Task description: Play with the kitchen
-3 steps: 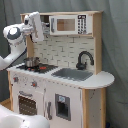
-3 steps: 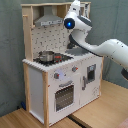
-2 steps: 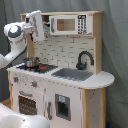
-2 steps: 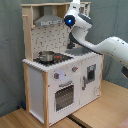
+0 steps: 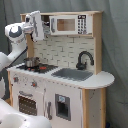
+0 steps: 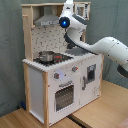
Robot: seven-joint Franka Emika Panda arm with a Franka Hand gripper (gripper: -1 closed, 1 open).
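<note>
White panels and pale wood make up the kitchen (image 5: pixel 60 85), a tall toy unit that stands on a wooden floor (image 6: pixel 95 112) against a grey curtain backdrop (image 5: pixel 115 45) in both exterior views. In the first exterior view a small metal pot (image 5: pixel 31 62) sits on the black stovetop (image 5: pixel 37 67) at that end of the counter; beside it lies the grey sink (image 5: pixel 72 74) with a curved black faucet (image 5: pixel 84 58) behind it. A toy microwave (image 5: pixel 67 24) fills the right part of the top shelf above the tiled back panel. In the second exterior view the grey hood (image 6: pixel 46 21) hangs over the pot (image 6: pixel 46 56), with knobs (image 6: pixel 57 75) and a windowed oven door (image 6: pixel 64 95) on the front below.

One white robot arm (image 6: pixel 107 47) reaches across the unit at shelf height. Its gripper (image 5: pixel 36 25) hangs up beside the top shelf, above the stovetop, well clear of the pot. Whether its fingers are apart or closed cannot be told from either view.
</note>
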